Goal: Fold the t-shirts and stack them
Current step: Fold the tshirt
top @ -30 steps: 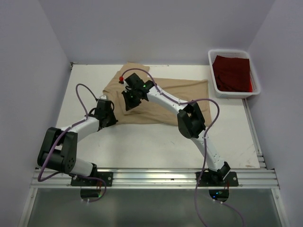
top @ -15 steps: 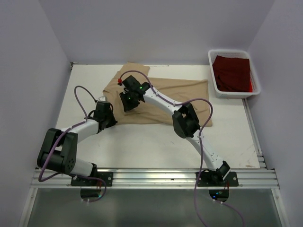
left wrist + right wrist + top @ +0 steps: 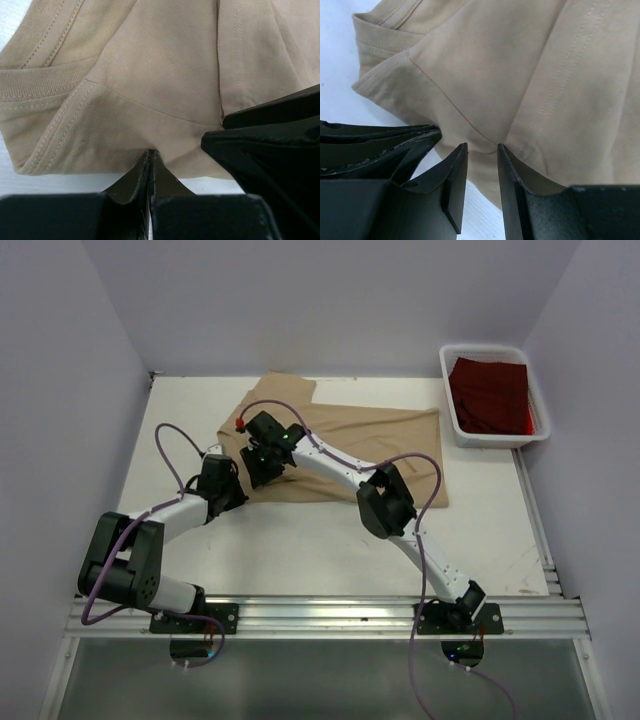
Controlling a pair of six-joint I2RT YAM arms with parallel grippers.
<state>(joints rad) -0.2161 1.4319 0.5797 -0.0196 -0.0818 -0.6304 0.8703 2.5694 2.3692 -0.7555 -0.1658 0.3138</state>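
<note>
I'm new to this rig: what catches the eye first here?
A tan t-shirt lies spread across the middle of the table, the left gripper shut on its near left edge and the right gripper open just beside. A dark red t-shirt fills the white bin at the far right corner.

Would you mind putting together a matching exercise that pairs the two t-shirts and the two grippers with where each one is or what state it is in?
Column one:
1. tan t-shirt
2. dark red t-shirt
3. left gripper
4. right gripper

Column two:
A. lying inside the white bin
B. open, just above the tan t-shirt
C. spread out on the table
D. shut, pinching the near edge of the tan t-shirt

Right pairs: 1-C, 2-A, 3-D, 4-B
</note>
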